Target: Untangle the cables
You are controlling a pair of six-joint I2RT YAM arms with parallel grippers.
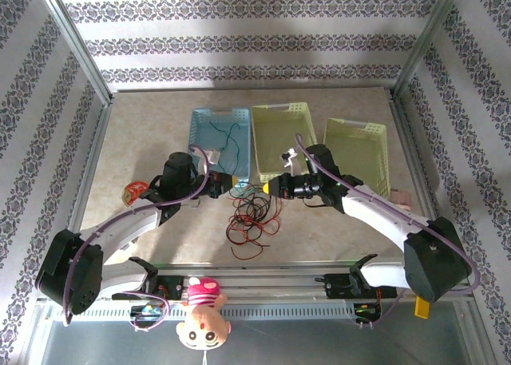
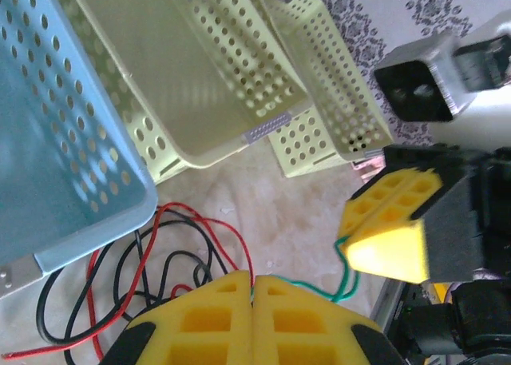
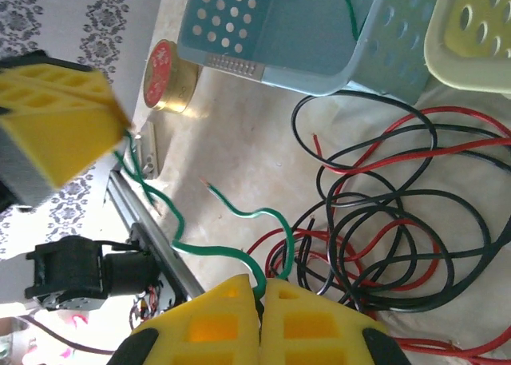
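The red cable and the black cable lie tangled in loops on the table in front of the baskets. My left gripper is shut on the green cable; a red cable strand also runs down to its seam. The green cable spans a short gap to my right gripper, also shut on it. In the right wrist view the green cable curls up leftward to the left gripper, with one free end over the table. The black cable and the red cable loop beside it.
A blue basket holds another green wire. Two pale yellow-green baskets stand to its right. A round red tin lies at the left, and a plush toy rests below the front rail.
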